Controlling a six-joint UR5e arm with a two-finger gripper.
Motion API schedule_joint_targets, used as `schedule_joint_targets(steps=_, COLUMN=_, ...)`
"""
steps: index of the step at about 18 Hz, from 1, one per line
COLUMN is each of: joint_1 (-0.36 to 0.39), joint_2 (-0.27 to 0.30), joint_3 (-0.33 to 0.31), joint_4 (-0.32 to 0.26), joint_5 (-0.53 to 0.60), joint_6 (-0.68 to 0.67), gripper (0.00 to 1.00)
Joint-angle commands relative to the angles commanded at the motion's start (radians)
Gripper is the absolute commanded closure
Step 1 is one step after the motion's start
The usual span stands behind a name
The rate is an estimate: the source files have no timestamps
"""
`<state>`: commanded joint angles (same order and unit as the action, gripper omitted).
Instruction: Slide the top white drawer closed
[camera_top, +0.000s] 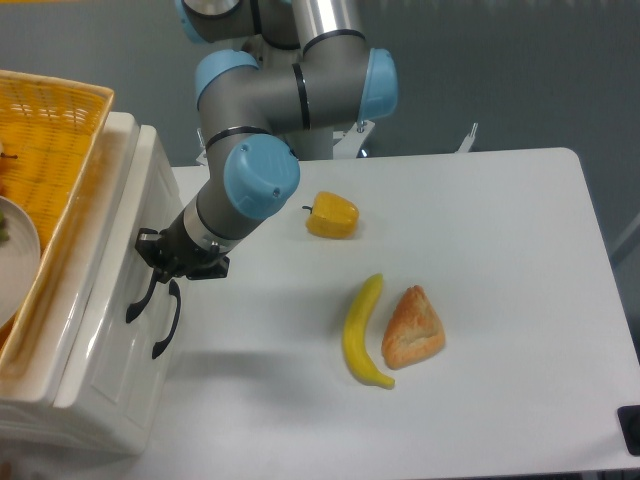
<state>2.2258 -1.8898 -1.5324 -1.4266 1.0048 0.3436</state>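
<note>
The white cabinet stands at the table's left edge, its front facing right. The top white drawer has a black curved handle on its front. The drawer front looks about level with the cabinet face, with no clear gap showing. The lower drawer's similar black handle sits just to the right of it. My gripper is right at the top drawer's front, just above its handle, with its black fingers together and holding nothing. Whether it touches the front is hard to tell.
A yellow woven basket with a white plate in it sits on the cabinet. A yellow pepper, a banana and a piece of bread lie on the white table to the right.
</note>
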Motion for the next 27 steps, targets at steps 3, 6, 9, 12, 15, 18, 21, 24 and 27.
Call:
schedule_joint_targets(steps=3, joint_1=0.006, joint_2=-0.003, joint_3=0.000, joint_4=0.002, joint_5=0.000, joint_6=0.008, gripper=0.72)
schedule_joint_targets(steps=6, joint_1=0.037, joint_2=-0.008, joint_3=0.000, joint_4=0.008, joint_5=0.003, joint_6=0.012, gripper=0.50)
schedule_joint_targets(steps=9, joint_1=0.075, joint_2=-0.009, joint_3=0.000, joint_4=0.008, joint_5=0.038, joint_6=0.018, gripper=0.22)
schedule_joint_targets(steps=12, joint_1=0.133, joint_2=-0.008, joint_3=0.002, joint_4=0.008, joint_5=0.075, joint_6=0.044, gripper=0.00)
schedule_joint_targets(steps=15, joint_1=0.210, joint_2=-0.003, joint_3=0.006, joint_4=0.006, joint_5=0.100, joint_6=0.089, gripper=0.00)
schedule_joint_targets(steps=18, joint_1=0.297, joint_2=0.000, joint_3=0.008, joint_4=0.002, joint_5=0.147, joint_6=0.170, gripper=0.00)
schedule_joint_targets(steps=21, joint_1=0.386, joint_2=0.003, joint_3=0.008, joint_4=-0.006, joint_5=0.199, joint_6=0.250, gripper=0.00)
schedule_joint_targets(steps=24, joint_1=0.442, joint_2=0.002, joint_3=0.009, joint_4=0.002, joint_5=0.297, joint_6=0.336, gripper=0.00)
schedule_joint_targets(steps=27, joint_1=0.500, joint_2=-0.005, joint_3=0.012, joint_4=0.008, joint_5=0.385, joint_6=0.481, gripper=0.00)
